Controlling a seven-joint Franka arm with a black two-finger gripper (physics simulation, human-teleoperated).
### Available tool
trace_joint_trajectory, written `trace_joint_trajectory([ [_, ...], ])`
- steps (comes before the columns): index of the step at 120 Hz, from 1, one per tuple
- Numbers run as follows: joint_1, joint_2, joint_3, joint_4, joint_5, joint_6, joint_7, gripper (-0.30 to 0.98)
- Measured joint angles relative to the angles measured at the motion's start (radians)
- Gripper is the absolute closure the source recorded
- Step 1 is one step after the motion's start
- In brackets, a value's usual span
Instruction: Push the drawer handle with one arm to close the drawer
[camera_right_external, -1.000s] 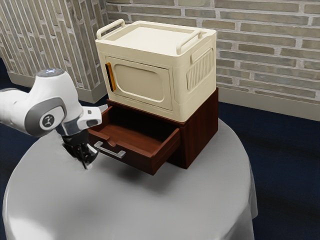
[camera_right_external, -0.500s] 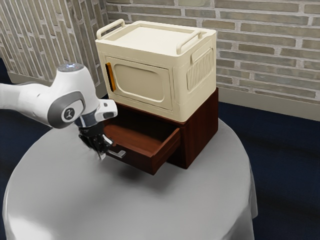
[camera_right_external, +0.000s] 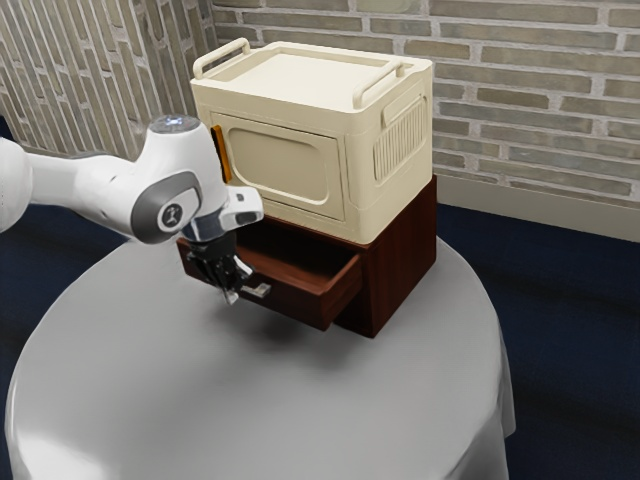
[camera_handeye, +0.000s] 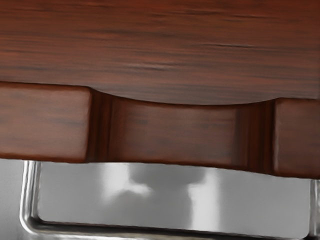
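Observation:
The black gripper is at the front of the brown drawer, over the handle's end toward the exterior view's left; whether its fingers are parted is not clear. The silver handle shows partly beside it, the rest hidden behind the gripper. The drawer stands partly out of its brown cabinet. In the wrist view, the drawer's front edge with its scooped notch crosses the picture, and the metal handle runs along the outside of it.
A cream box with a small door and two top rails rests on the cabinet. Both stand on a round table with a grey cloth. A brick wall rises behind.
The arm has moved toward the exterior view's right and the gripper has reached the handle. Since half a second ago the drawer has slid a little way into the cabinet.

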Motion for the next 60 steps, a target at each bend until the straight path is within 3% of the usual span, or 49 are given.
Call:
trace_joint_trajectory([
  [60, -0.002, 0.149, -0.001, 0.179, -0.005, 0.027, 0.025, 0.79],
])
